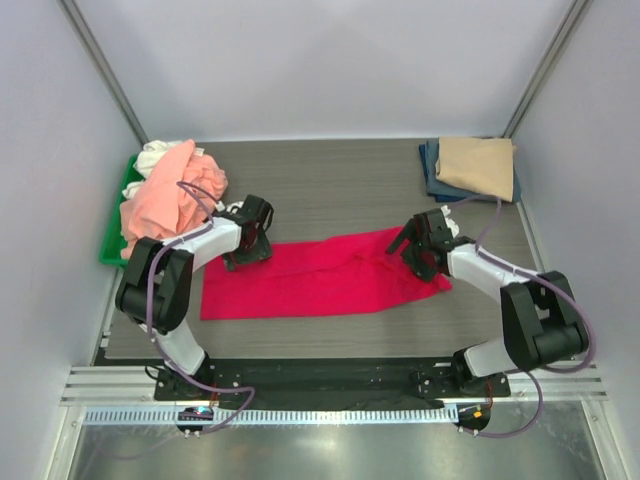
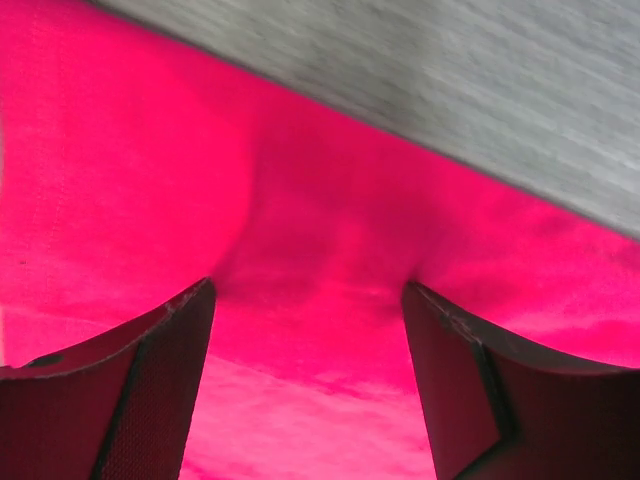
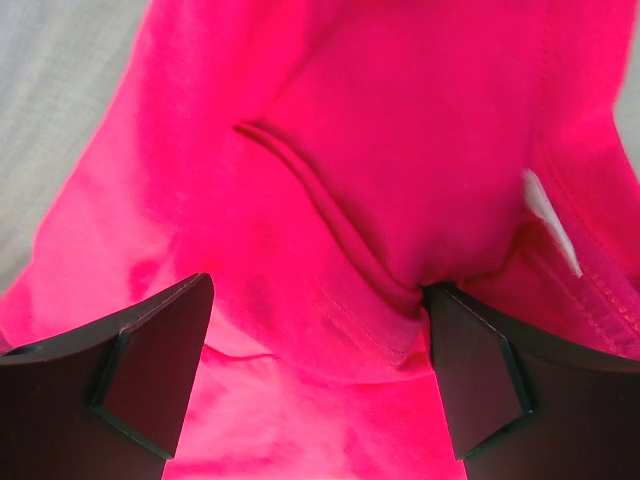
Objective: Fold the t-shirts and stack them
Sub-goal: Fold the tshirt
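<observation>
A crimson-red t-shirt (image 1: 320, 275) lies spread flat across the middle of the table. My left gripper (image 1: 246, 252) is open, its fingers pressed down on the shirt's left part, near its back edge (image 2: 310, 300). My right gripper (image 1: 418, 262) is open over the shirt's right end, where a hem and a white label show (image 3: 330, 220); cloth bunches between its fingers. A folded tan t-shirt (image 1: 478, 165) lies on a folded navy one (image 1: 432, 170) at the back right. Salmon-pink (image 1: 165, 200) and white (image 1: 153, 155) shirts are heaped at the left.
A green plastic tray (image 1: 112, 245) holds the heap at the left table edge. White walls and metal frame posts close in the table on three sides. The arm bases sit at the near edge.
</observation>
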`<state>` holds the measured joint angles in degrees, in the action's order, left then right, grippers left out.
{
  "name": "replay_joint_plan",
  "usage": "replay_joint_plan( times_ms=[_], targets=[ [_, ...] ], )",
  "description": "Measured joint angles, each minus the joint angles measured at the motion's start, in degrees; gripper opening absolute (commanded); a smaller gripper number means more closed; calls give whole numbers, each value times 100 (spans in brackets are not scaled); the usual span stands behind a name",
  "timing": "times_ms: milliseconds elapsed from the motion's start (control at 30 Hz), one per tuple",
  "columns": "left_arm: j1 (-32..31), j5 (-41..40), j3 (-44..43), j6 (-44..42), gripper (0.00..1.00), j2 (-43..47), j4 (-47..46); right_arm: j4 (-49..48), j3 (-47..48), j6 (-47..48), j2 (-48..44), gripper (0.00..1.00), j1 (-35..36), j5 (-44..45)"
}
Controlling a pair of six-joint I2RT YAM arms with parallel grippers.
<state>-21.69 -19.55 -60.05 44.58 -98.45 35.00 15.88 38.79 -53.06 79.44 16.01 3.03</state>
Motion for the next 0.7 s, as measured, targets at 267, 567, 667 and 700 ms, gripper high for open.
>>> replay_joint_plan(
  times_ms=[267,567,667,700],
  targets=[
    [-704,109,855,343,75,627,-334,-28,1718,240,1744,90,44,-87],
    [-2590,39,1703,1405,75,1266,-841,256,5394,916,4505,89,271,-625],
    [-3381,219,1582,1928,75,1106,-1294,275,6542,1104,5274,89,393,-850],
    [-3593,363,1502,2087,75,1012,-1462,332,7029,1165,5578,89,439,-942]
  ],
)
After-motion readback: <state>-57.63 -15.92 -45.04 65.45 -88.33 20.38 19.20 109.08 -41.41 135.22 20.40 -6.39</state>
